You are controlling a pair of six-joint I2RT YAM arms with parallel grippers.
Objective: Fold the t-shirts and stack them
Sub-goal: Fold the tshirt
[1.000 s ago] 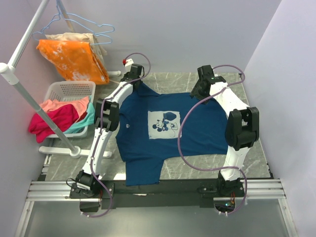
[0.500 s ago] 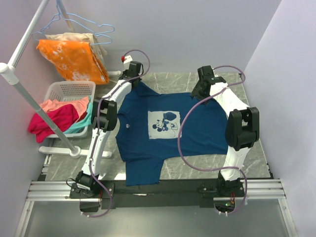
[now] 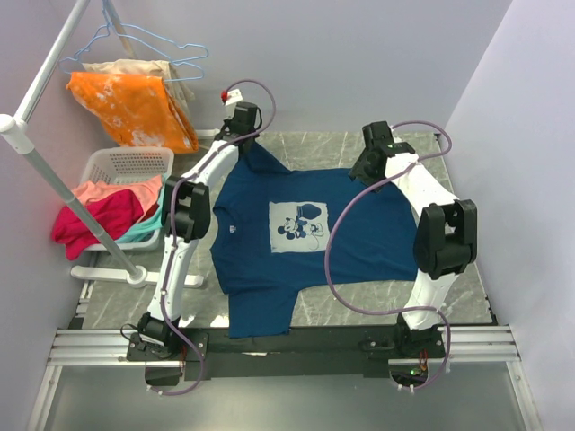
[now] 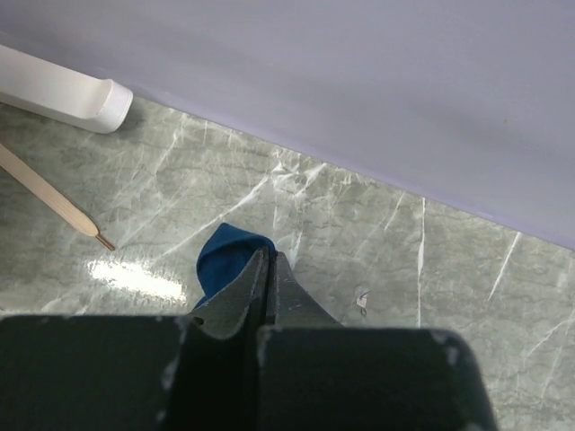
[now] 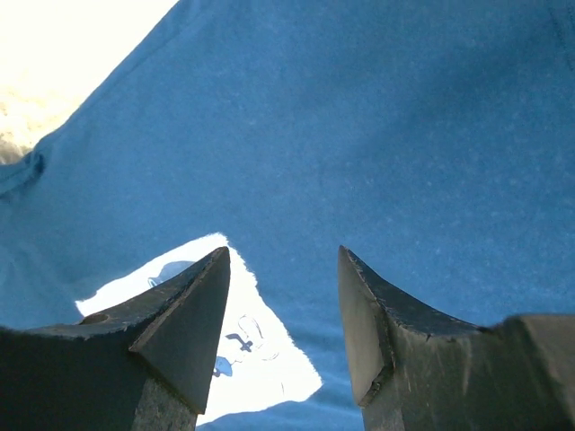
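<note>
The navy t-shirt (image 3: 305, 233) lies spread flat on the marbled table (image 3: 449, 153), collar toward the left arm, its pale mouse print (image 3: 298, 224) face up at the middle. At the shirt's far sleeve, the left gripper (image 4: 269, 260) is clenched tight on a small fold of blue cloth, pinching it well above the tabletop. Above the shirt's far edge on the hem side, the right gripper (image 5: 283, 256) hangs with its fingers spread apart. Nothing sits between them, only blue cloth and a corner of the print below.

The right arm's purple cable (image 3: 332, 260) loops across the shirt beside the print, and the left arm stretches along the collar side. Beyond the held sleeve lie a white rack foot (image 4: 63, 90) and a thin wooden stick (image 4: 49, 202), close to the wall (image 4: 359, 90). Left of the shirt stands a white basket (image 3: 126, 166) heaped with pink, red and teal clothes (image 3: 99, 211). A white rack pole (image 3: 54, 180) crosses in front of the basket. Behind the basket, an orange garment (image 3: 135, 108) hangs beside blue hangers (image 3: 171, 49).
</note>
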